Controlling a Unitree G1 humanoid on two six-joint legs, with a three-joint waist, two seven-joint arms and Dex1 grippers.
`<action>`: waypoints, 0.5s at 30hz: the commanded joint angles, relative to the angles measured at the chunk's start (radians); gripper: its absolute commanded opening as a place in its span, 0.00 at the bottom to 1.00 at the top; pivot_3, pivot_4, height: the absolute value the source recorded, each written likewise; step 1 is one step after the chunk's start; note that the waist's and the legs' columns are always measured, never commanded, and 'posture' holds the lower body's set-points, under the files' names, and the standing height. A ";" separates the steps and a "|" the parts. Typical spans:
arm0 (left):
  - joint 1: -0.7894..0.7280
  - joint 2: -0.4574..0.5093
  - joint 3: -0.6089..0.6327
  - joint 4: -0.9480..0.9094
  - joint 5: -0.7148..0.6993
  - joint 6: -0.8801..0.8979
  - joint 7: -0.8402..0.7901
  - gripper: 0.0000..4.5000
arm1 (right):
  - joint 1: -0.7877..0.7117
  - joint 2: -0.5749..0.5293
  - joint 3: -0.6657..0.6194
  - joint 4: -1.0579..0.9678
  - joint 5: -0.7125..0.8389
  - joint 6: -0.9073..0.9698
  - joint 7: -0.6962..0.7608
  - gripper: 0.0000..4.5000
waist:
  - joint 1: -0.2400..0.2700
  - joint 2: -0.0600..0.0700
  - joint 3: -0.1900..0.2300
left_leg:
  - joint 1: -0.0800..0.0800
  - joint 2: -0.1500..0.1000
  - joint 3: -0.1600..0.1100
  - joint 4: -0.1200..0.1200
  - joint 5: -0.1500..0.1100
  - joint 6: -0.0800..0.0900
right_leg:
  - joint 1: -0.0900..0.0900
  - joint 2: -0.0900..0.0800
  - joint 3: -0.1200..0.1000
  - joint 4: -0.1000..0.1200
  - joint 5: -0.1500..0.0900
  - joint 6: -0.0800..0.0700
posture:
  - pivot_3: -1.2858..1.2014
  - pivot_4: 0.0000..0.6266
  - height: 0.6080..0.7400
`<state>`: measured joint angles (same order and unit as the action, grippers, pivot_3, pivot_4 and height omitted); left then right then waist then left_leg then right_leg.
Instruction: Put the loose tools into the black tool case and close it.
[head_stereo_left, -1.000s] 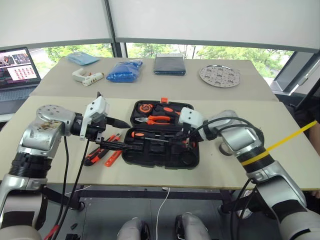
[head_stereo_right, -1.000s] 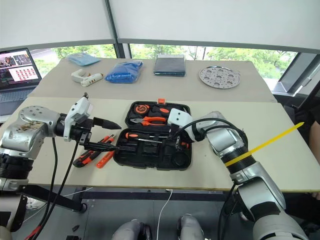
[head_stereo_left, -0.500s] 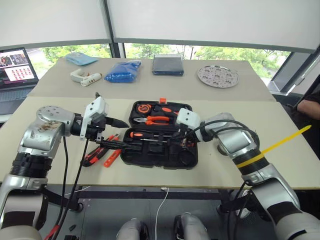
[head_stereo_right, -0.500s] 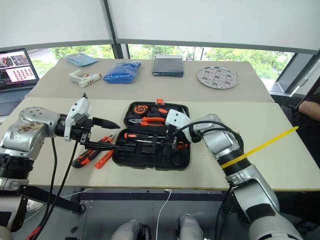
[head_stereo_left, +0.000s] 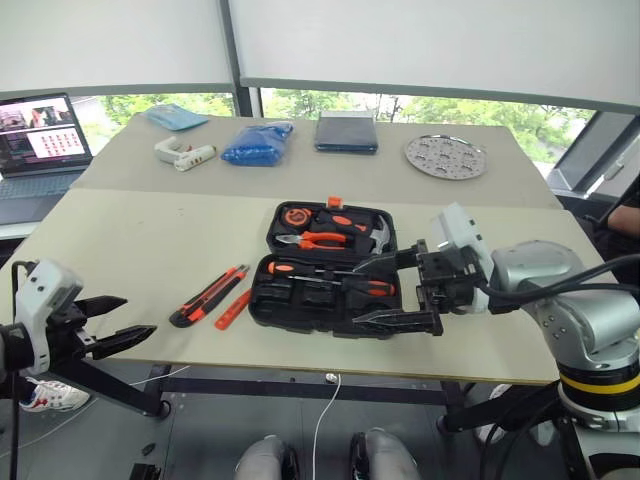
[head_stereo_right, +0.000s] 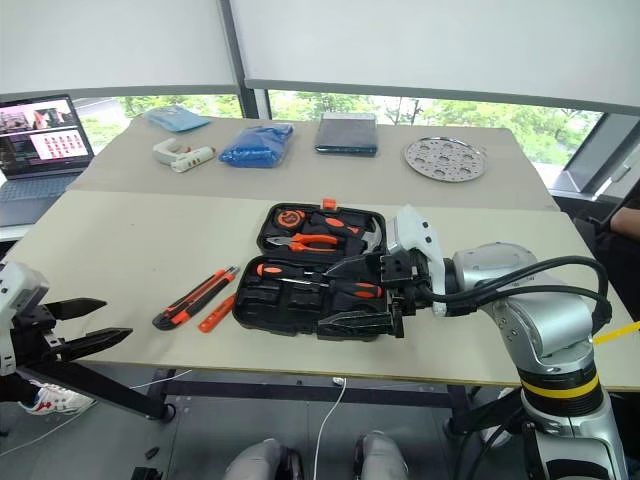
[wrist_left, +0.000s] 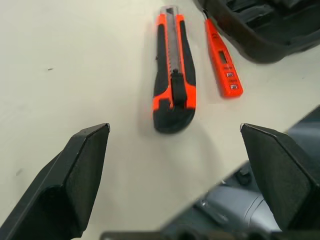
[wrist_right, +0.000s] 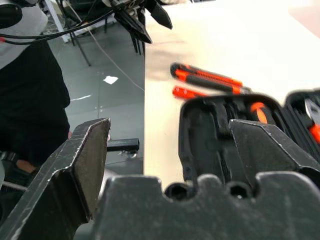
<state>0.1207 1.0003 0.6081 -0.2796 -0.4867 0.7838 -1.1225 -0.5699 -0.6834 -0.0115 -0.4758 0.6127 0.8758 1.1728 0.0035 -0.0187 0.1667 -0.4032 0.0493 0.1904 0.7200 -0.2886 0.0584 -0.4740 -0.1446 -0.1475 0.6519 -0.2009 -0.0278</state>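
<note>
The black tool case (head_stereo_left: 325, 268) is lying open on the table (head_stereo_left: 130, 250), its lid half holding pliers, hammer and tape measure, its near half holding two screwdrivers (head_stereo_left: 325, 272) laid across the slots. A second ago the right gripper (head_stereo_left: 395, 292) was down inside the near half, its fingers closed at a screwdriver shaft. It is now hovering over the case at the near right corner, its fingers spread wide with nothing between them, and the second screwdriver is lying in the tray just beyond its fingertips.

The left gripper (head_stereo_left: 112, 322) was hovering a second ago just beside the case's left edge, over the loose tools. It is now sitting well back past the table's near left corner, its fingers wide apart and empty.

Ahead of the left gripper, the utility knife (wrist_left: 173, 80) and the slim orange tool (wrist_left: 223, 64) are lying side by side on the table, apart from each other and where they lay before. The slim tool's far end is lying just beside the case's left wall.
</note>
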 joint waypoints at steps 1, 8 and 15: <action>-0.086 0.052 -0.089 -0.087 -0.033 0.122 0.088 1.00 | 0.009 -0.015 -0.018 -0.031 0.023 -0.023 -0.041 0.99 | 0.009 0.000 0.000 | 0.000 0.000 0.000 -0.001 0.000 0.000 | 0.000 0.000 0.000 -0.002 0.001 -0.001 | 0.52 0.24 0.84; -0.407 0.037 -0.372 -0.151 -0.080 0.469 0.289 1.00 | 0.036 -0.012 -0.029 -0.069 0.038 -0.024 -0.119 0.99 | 0.007 -0.001 -0.001 | -0.003 -0.003 0.001 -0.004 0.003 0.004 | 0.004 0.014 -0.002 -0.005 0.008 -0.004 | 0.52 0.24 0.84; -0.585 -0.029 -0.609 -0.145 -0.032 0.556 0.409 1.00 | 0.103 -0.025 -0.053 -0.132 0.068 -0.014 -0.200 0.99 | -0.004 -0.002 -0.001 | -0.002 -0.001 0.002 -0.007 0.006 0.008 | 0.004 0.018 -0.001 -0.005 0.004 -0.003 | 0.52 0.24 0.84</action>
<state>-0.4459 0.9721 0.0214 -0.4178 -0.5378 1.3301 -0.7376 -0.4661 -0.6983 -0.0279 -0.5639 0.6517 0.8693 0.9915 -0.0002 -0.0205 0.1661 -0.4046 0.0481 0.1927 0.7132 -0.2821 0.0664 -0.4700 -0.1268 -0.1478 0.6470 -0.1969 -0.0302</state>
